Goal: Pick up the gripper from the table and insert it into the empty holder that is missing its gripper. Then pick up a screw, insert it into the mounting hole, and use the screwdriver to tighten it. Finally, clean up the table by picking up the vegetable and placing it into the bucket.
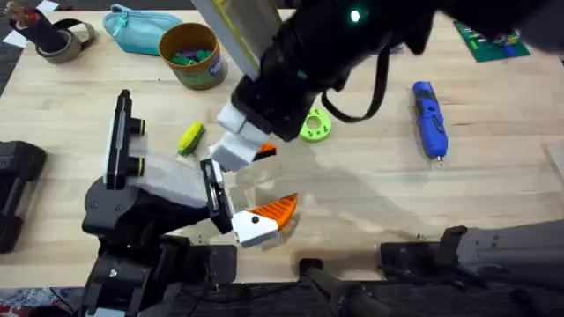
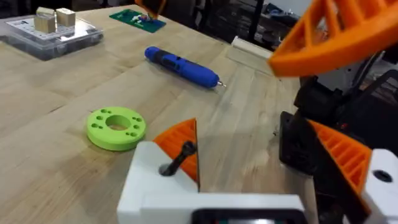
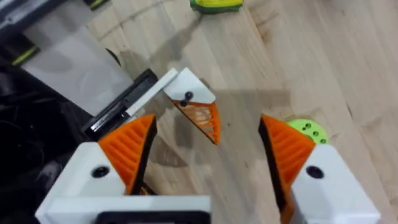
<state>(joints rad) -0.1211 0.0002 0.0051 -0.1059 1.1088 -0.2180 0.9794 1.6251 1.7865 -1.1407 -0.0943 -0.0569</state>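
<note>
From overhead, you had the gripper (image 1: 263,217) at the far end of the holder (image 1: 167,176), white base against the black plate and orange tip pointing right. I judged the insertion done. The right gripper (image 1: 240,141) hung over that spot on its arm, which reached across from the far right. The screwdriver (image 1: 429,119) lay on the table well off to the right, apart from both arms, so tightening looked undone. The vegetable (image 1: 189,138) lay on the wood just beyond the holder. The bucket (image 1: 198,75) stood farther back, so your cleanup remained.

In the left wrist view, the left gripper (image 2: 261,174) had its two white-and-orange fingers spread, with bare table between them. A dark screw (image 2: 178,157) stood tilted out of one finger's white base. I judged it placed but not driven home. You could not tell from here whether that finger was the fitted piece. The blue screwdriver (image 2: 181,65) lay beyond a green disc (image 2: 116,127).

In the right wrist view, your right gripper (image 3: 208,149) was wide open and held nothing. The gripper (image 3: 194,107) sat between its fingers but below them, butted against the holder's black plate (image 3: 123,104). It was a white blocky base with a dark fastener in its top and a ribbed orange wedge. The vegetable (image 3: 216,5) lay beyond it.
</note>
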